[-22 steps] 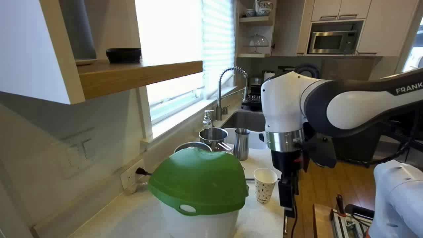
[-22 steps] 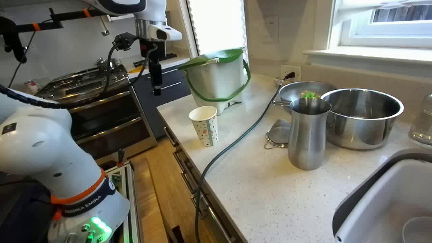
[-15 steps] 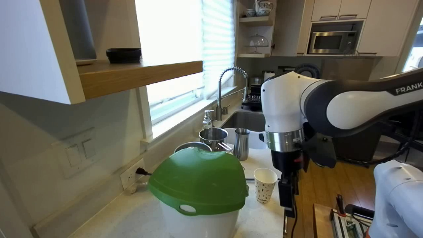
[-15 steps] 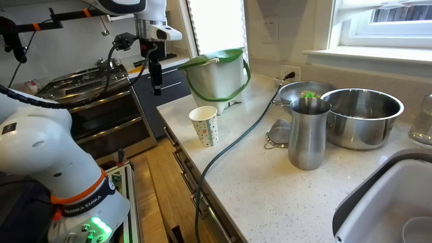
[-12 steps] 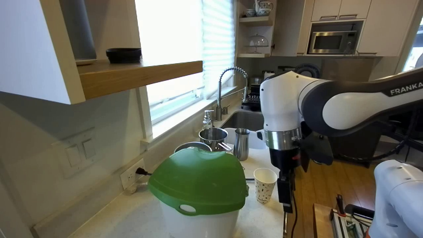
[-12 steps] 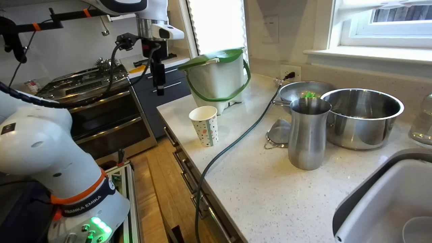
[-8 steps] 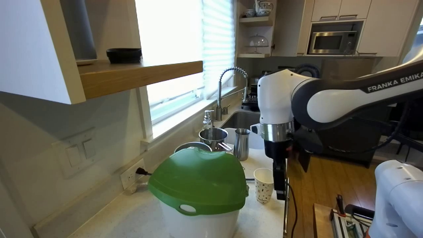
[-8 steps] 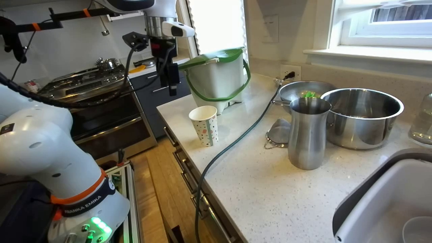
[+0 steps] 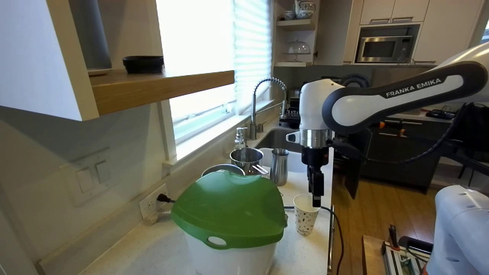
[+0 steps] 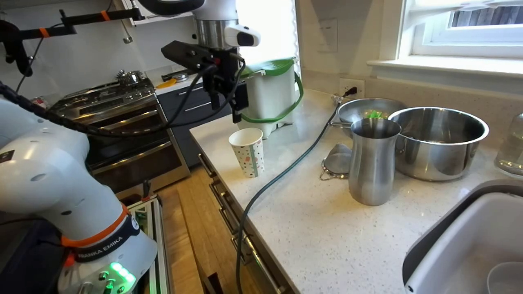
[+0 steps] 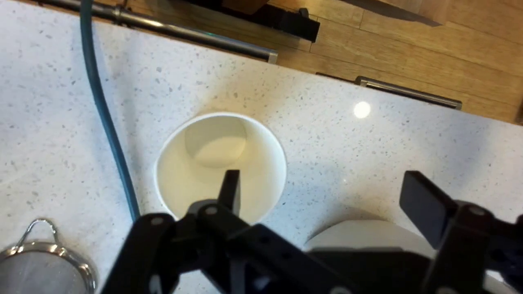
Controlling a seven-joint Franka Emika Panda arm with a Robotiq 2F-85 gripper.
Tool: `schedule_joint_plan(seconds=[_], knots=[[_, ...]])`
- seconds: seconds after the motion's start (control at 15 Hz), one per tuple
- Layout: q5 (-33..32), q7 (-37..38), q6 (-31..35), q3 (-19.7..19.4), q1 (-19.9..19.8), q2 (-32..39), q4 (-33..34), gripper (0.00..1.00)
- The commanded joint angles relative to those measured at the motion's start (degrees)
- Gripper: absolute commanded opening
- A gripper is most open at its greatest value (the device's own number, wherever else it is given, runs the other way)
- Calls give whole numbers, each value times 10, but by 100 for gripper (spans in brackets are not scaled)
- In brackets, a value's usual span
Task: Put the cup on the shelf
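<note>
The patterned paper cup (image 10: 247,155) stands upright on the white speckled countertop (image 10: 322,237), near the edge. Just above it, somewhat to the side of the bucket, is the gripper (image 11: 322,183), pointing down. Its two fingers (image 11: 427,208) are spread wide apart, and they hold nothing. In the wrist view, one finger is seen across the mouth of the cup, and the other appears over the countertop; whether a finger touches the rim, I cannot tell. On one side of the cup a dark green cord (image 11: 107,120) runs across the countertop and over its edge; on another side stands the green-lidded bucket (image 9: 231,221). Farther along there are, in an exterior view, a small mesh strainer (image 10: 339,160), a steel canister (image 10: 372,167), a steel pot (image 10: 437,163) and a steel bowl (image 10: 349,108). Beyond them is the sink (image 9: 284,138) with a spring-neck faucet (image 9: 253,130). The light-wood shelf (image 9: 164,91) is higher than the countertop and well apart from the cup; on it rests a black shallow bowl (image 9: 143,65).
</note>
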Motion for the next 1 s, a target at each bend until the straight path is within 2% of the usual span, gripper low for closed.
schedule_joint_plan(seconds=[0.0,0.13,0.4,0.67,0.93], knots=[[-17,-75,32,-27,-6,15,-1,100],[-7,-51,21,-21,-8,9,1,100],[-21,-66,28,-23,-11,13,-1,100],[-79,-122,68,-26,-13,14,-11,100],[-79,-143,124,-38,-16,19,-31,100]])
